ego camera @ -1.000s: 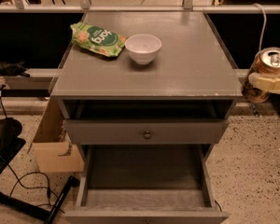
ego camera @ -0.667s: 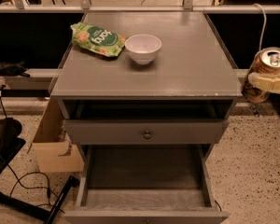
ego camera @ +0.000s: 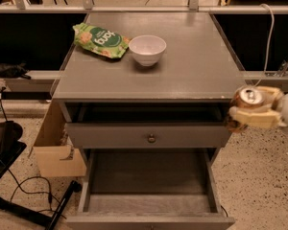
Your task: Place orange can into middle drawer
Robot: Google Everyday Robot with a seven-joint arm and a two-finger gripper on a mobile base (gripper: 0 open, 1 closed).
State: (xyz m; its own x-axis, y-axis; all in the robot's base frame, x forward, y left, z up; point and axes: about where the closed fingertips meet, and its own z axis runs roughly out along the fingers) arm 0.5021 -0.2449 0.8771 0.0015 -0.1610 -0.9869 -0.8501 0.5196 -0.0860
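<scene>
We see the gripper (ego camera: 254, 109) at the right edge of the view, off the front right corner of the grey cabinet (ego camera: 192, 71) and about level with the gap under its top. Its cream-coloured fingers (ego camera: 257, 119) are clamped on the orange can (ego camera: 246, 100), one along the near side of the can and one behind it. The can hangs in the air, tilted so that its silver top and pull tab face up toward us. It is outside the cabinet, touching none of it.

Below and to the left, the middle drawer (ego camera: 149, 181) stands pulled far out toward us, its plain grey floor bare between low side walls. Just above it, the drawer with the round metal knob (ego camera: 151, 138) is pulled out only a little.

On the cabinet top, a white bowl (ego camera: 147, 49) sits upright near the middle, and a green snack bag (ego camera: 100, 40) lies flat just beside it, on its left, the two touching or nearly so.

A cardboard box (ego camera: 57, 150) stands on the speckled floor (ego camera: 259, 181) against the cabinet's left side, and black cables (ego camera: 29, 190) trail in front of it.
</scene>
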